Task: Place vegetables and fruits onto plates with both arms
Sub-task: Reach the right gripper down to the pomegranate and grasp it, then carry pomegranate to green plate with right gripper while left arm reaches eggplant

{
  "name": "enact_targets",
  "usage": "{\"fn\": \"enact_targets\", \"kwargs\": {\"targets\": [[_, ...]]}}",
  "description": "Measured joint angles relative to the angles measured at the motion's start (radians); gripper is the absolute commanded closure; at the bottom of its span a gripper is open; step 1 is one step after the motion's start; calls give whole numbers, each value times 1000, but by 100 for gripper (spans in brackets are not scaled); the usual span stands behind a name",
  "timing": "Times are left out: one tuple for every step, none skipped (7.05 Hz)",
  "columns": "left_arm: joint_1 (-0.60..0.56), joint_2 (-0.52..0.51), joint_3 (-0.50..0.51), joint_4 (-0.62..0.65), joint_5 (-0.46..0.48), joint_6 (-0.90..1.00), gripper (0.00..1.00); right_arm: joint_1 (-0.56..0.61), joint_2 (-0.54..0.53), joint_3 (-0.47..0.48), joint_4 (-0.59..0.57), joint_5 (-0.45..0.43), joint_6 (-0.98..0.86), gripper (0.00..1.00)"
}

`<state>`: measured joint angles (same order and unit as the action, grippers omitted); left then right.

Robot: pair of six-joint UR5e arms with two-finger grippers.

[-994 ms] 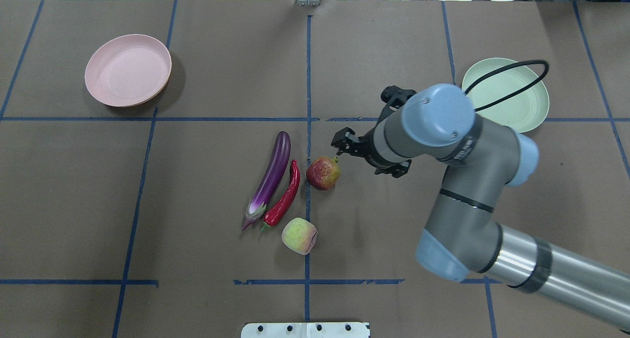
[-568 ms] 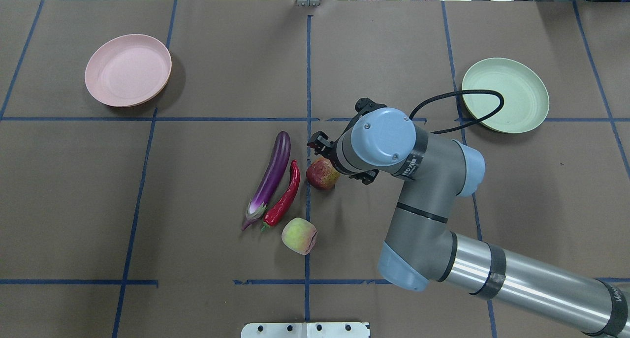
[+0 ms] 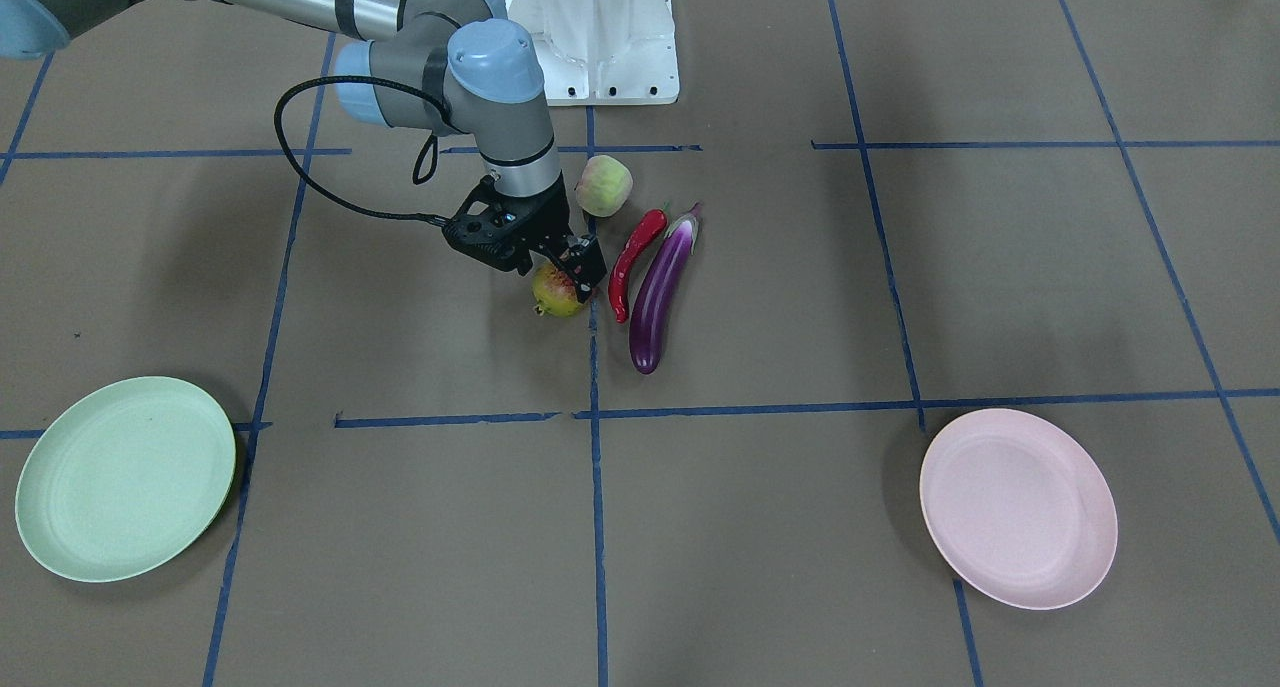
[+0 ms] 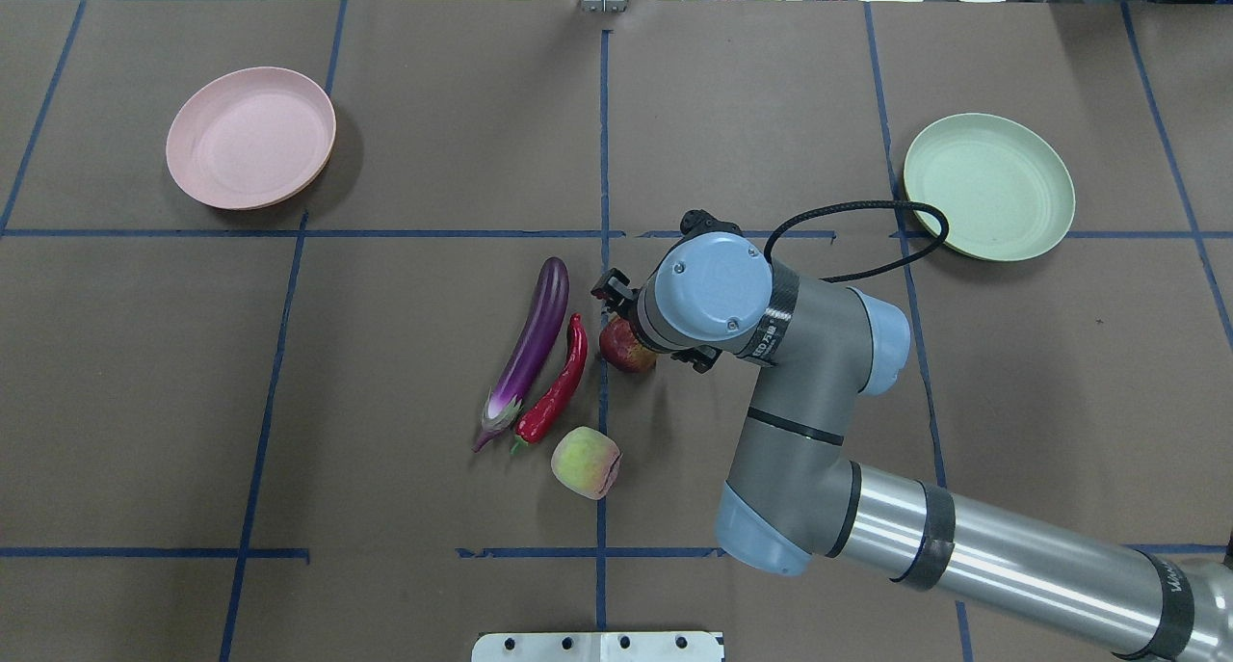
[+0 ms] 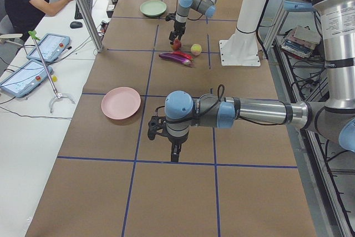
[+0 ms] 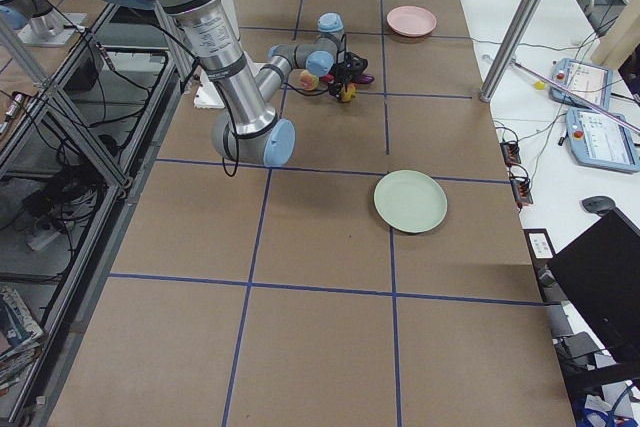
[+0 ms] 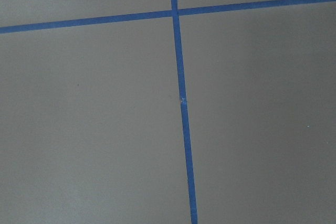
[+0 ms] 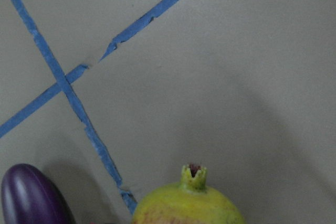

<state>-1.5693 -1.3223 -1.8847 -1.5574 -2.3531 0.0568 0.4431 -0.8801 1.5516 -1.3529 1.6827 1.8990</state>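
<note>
The pomegranate (image 4: 621, 351) lies at the table's middle, its nub showing in the right wrist view (image 8: 193, 172). My right gripper (image 3: 556, 267) is open and low over it, one finger on each side. The red chili (image 4: 559, 385) and the purple eggplant (image 4: 533, 342) lie side by side just left of it. The peach (image 4: 585, 462) sits nearer the robot. The pink plate (image 4: 250, 138) at far left and the green plate (image 4: 989, 186) at far right hold nothing. My left gripper (image 5: 174, 152) shows only in the exterior left view, pointing down over bare table; I cannot tell if it is open.
Brown paper with blue tape lines (image 4: 603, 161) covers the table. The white base block (image 3: 597, 37) stands at the robot's edge. The right arm's black cable (image 4: 867, 209) loops toward the green plate. A person and tablets are at a side table (image 5: 33, 54).
My right arm has swung left, away from the green plate, and its open gripper now covers the pomegranate. The fruits, vegetables and plates have not moved.
</note>
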Motion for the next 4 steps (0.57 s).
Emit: {"fn": "enact_targets", "kwargs": {"targets": [[0, 0, 0, -1, 0, 0, 0, -2, 19, -22, 1, 0, 4, 93], [1, -1, 2, -1, 0, 1, 0, -2, 24, -25, 0, 2, 9, 100], [2, -2, 5, -2, -1, 1, 0, 1, 15, -11, -5, 5, 10, 100], [14, -4, 4, -16, -20, 2, 0, 19, -18, 42, -33, 9, 5, 100]]}}
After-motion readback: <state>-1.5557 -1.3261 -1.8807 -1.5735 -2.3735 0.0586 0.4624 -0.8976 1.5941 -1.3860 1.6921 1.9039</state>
